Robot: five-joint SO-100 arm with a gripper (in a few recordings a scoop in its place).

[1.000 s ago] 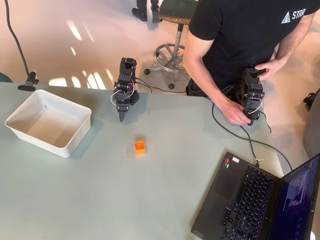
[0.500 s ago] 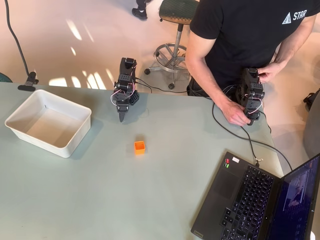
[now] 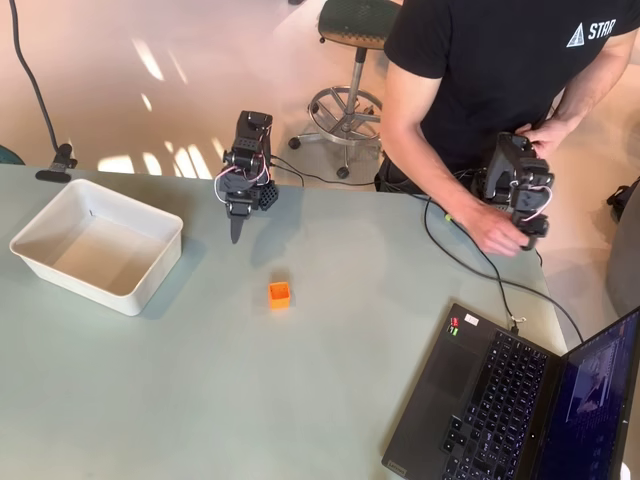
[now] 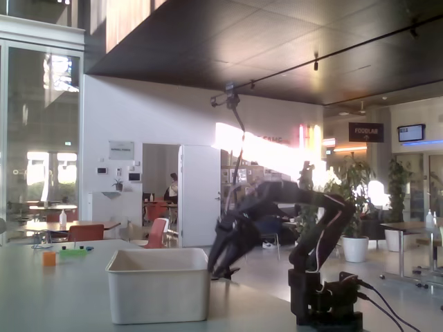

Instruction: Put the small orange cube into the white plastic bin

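Overhead view: claw (image 3: 237,236) pinched to a point, gripping nothing. Cube (image 3: 279,294) lies on the table (image 3: 250,400) below-right of it, well apart; bin (image 3: 95,244) sits off to its left. Fixed view: claw (image 4: 220,273) hangs just right of the bin (image 4: 158,284).

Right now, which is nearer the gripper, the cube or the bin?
The orange cube, apart from the gripper and just below-right of it in the overhead view. The white bin sits farther left.
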